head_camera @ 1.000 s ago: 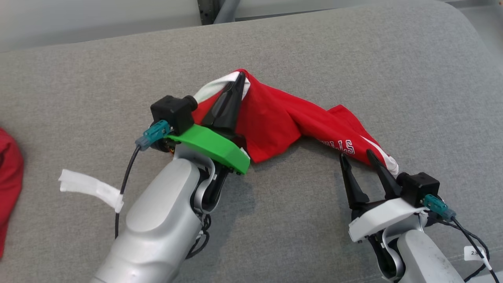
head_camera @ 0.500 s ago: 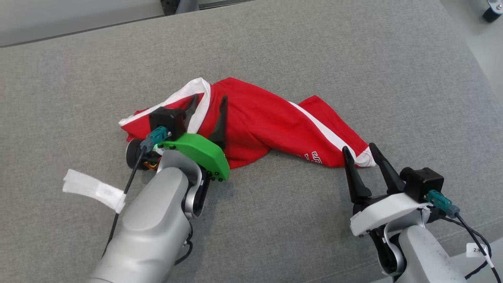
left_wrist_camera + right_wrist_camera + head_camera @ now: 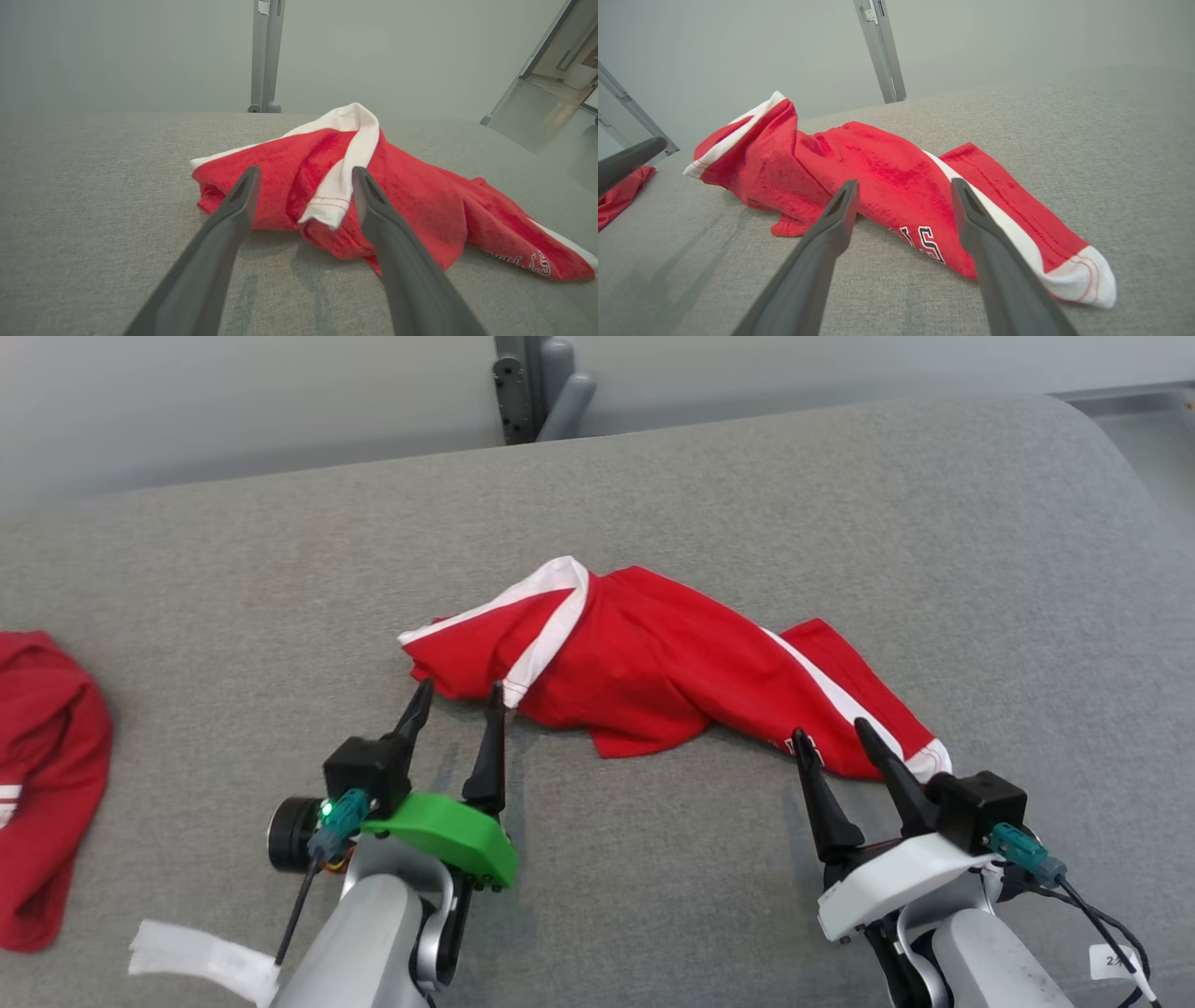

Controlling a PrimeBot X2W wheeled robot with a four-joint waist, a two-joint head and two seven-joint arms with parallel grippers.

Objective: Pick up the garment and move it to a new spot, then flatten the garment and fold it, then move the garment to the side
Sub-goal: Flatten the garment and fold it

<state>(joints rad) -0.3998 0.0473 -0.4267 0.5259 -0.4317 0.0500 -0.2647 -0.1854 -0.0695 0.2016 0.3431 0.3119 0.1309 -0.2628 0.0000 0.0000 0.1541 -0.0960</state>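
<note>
Left gripper (image 3: 459, 687) has released the garment (image 3: 653, 663) and backed clear, jaws wide; right gripper (image 3: 829, 730) likewise wide, empty — relocation apparently complete, garment crumpled, flattening outstanding.

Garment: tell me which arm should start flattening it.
Probably right. The left gripper is open, its tips at the bunched, folded-over end of the garment. The right gripper, also open, sits by the other end, which is also folded over.
</note>
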